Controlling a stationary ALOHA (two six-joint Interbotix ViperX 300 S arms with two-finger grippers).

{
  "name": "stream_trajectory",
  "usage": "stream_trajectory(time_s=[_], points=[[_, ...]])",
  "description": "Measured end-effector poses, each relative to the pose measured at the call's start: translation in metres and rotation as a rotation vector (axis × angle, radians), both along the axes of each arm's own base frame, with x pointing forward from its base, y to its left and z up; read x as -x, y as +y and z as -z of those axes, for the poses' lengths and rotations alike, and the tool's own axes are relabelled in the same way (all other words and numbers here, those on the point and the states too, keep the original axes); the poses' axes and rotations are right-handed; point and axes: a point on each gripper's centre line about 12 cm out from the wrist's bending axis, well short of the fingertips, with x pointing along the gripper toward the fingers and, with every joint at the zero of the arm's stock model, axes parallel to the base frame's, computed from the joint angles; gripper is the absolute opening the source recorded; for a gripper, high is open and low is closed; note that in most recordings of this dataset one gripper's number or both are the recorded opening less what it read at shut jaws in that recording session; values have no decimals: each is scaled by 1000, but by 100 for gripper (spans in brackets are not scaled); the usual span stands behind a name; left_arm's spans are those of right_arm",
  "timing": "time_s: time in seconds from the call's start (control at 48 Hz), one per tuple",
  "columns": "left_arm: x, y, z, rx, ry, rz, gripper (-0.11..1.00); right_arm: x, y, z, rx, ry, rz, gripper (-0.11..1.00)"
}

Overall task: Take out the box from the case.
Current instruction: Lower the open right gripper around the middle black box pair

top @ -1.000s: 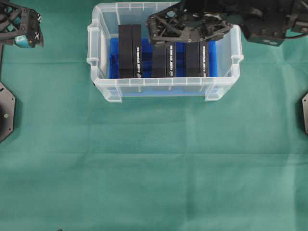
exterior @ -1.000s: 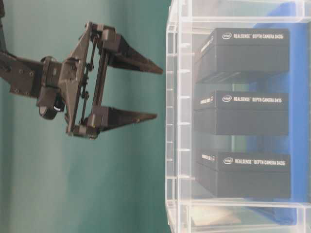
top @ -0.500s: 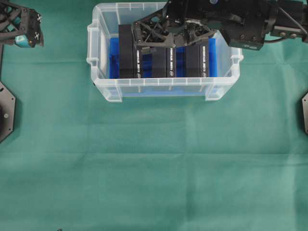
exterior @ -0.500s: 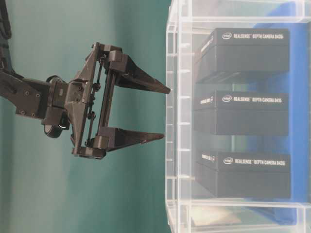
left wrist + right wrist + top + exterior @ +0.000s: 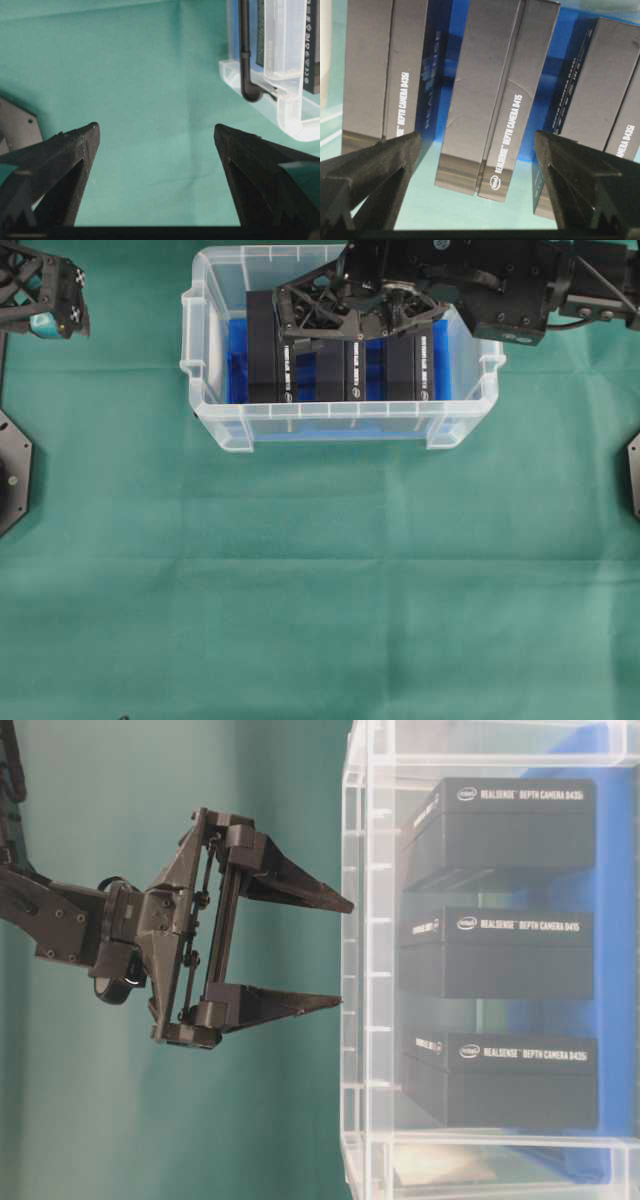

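Note:
The case (image 5: 210, 415) is a clear plastic tub with a blue bottom, standing at the back of the green cloth. Three black boxes stand on edge inside it: left (image 5: 270, 350), middle (image 5: 345, 375), right (image 5: 410, 370). My right gripper (image 5: 345, 325) hangs open over the case, its tips (image 5: 340, 952) level with the rim. In the right wrist view the middle box (image 5: 495, 100) lies between the spread fingers (image 5: 395, 150), untouched. My left gripper (image 5: 156, 129) is open and empty over bare cloth, left of the case corner (image 5: 295, 115).
Black hexagonal base plates sit at the left edge (image 5: 10, 470) and the right edge (image 5: 633, 475) of the cloth. A black rod (image 5: 245, 50) runs beside the case wall in the left wrist view. The left arm (image 5: 40, 295) stays at the far left corner.
My right gripper has moved left over the case and come down to its rim, then nearly stopped. The left arm and the boxes have not moved.

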Motion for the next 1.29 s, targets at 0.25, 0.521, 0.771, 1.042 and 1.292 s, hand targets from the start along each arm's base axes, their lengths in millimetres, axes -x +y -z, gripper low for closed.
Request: stream_trajectory(time_s=[0.25, 0.521, 0.771, 1.042, 1.292], points=[[0, 0, 0, 0, 0, 0, 94, 0, 1, 1, -1, 4, -1, 95], [0, 0, 0, 0, 0, 0, 94, 0, 0, 0, 1, 2, 0, 95], [0, 0, 0, 0, 0, -1, 94, -1, 0, 2, 2, 7, -1, 95], [0, 0, 0, 0, 0, -1, 94, -4, -1, 13, -3, 29, 0, 95], [1, 0, 0, 2, -1, -3, 94, -7, -2, 24, -7, 51, 2, 95]])
